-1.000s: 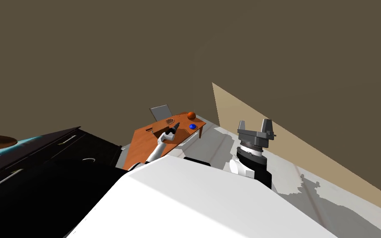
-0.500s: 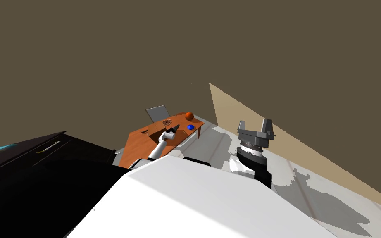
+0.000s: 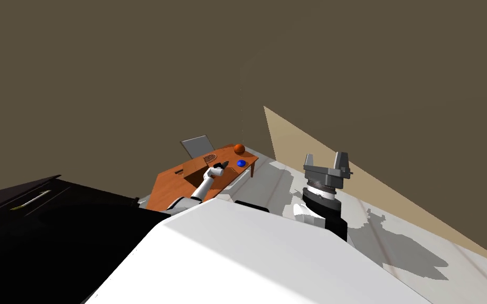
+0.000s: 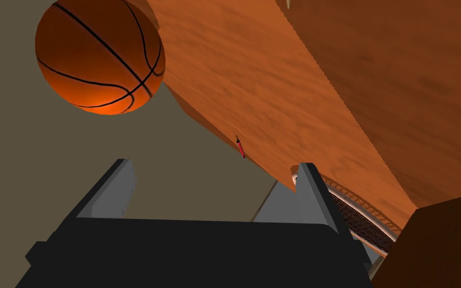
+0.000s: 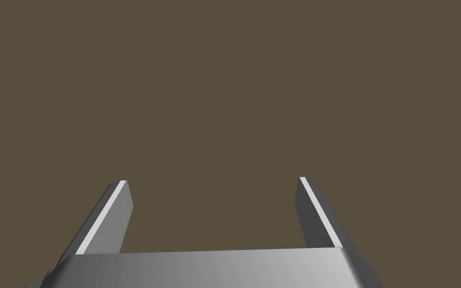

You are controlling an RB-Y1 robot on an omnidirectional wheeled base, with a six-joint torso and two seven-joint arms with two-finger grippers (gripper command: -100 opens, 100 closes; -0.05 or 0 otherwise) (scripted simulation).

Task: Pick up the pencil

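A small red pencil lies at the far edge of the orange-brown wooden table, some way beyond my left gripper, which is open with nothing between its fingers. In the head view that left gripper hovers over the table, stretched out ahead of me. My right gripper is raised at my right side, open and empty, as the right wrist view also shows.
An orange basketball rests on the table near the pencil. A blue ball and a tennis racket also sit there, and a grey panel stands beyond the table's far edge. A black cabinet stands to my left.
The whole head view has shifted left, so I have turned or moved; the table and black cabinet slid leftward. My left arm stays stretched over the table. The right gripper is unchanged.
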